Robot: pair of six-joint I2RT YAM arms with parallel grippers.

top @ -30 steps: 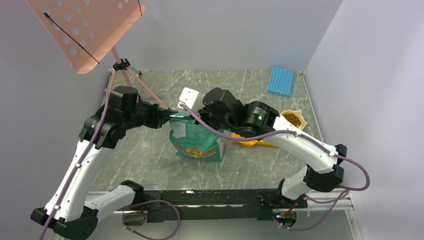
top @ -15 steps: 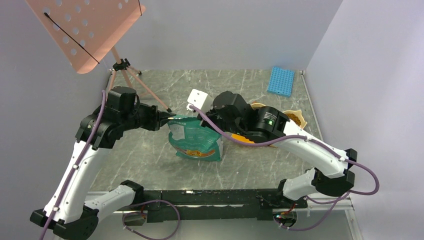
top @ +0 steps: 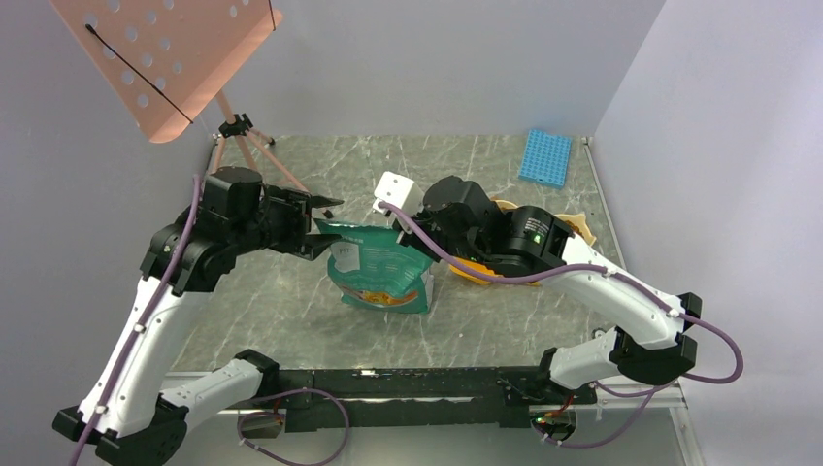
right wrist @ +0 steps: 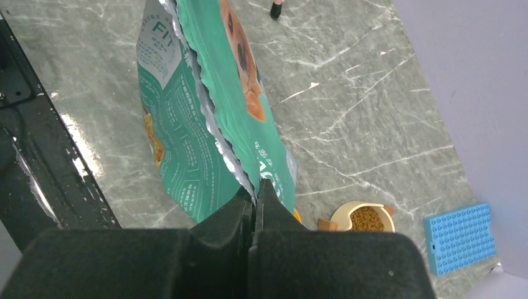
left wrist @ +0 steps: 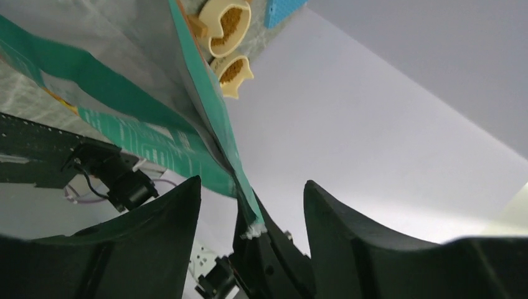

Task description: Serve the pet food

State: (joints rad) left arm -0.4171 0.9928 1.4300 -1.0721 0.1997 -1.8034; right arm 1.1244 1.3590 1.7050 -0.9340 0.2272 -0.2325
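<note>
The green-silver bag [top: 377, 264] stands upright mid-table with its top edge pressed flat. My right gripper [top: 414, 239] is shut on the top right corner of the bag [right wrist: 205, 106], its fingertips [right wrist: 254, 198] pinching the serrated edge. My left gripper [top: 325, 221] is open at the bag's top left corner; the bag's edge [left wrist: 246, 199] runs between its spread fingers without touching them. Pet food [left wrist: 231, 20] fills two cream bowls, the second heap [left wrist: 231, 72] nearer; one bowl [right wrist: 364, 218] also shows in the right wrist view. An orange scoop [top: 476, 271] lies right of the bag.
A blue pegged rack [top: 543, 157] lies at the back right. A pink perforated stand [top: 165, 58] on a tripod [top: 254, 146] rises at the back left. Grey walls close in three sides. The black rail [top: 408, 383] runs along the near edge.
My left gripper has opened and let go of the bag's left corner. My right gripper has closed onto the right corner, and the right arm has shifted rightward.
</note>
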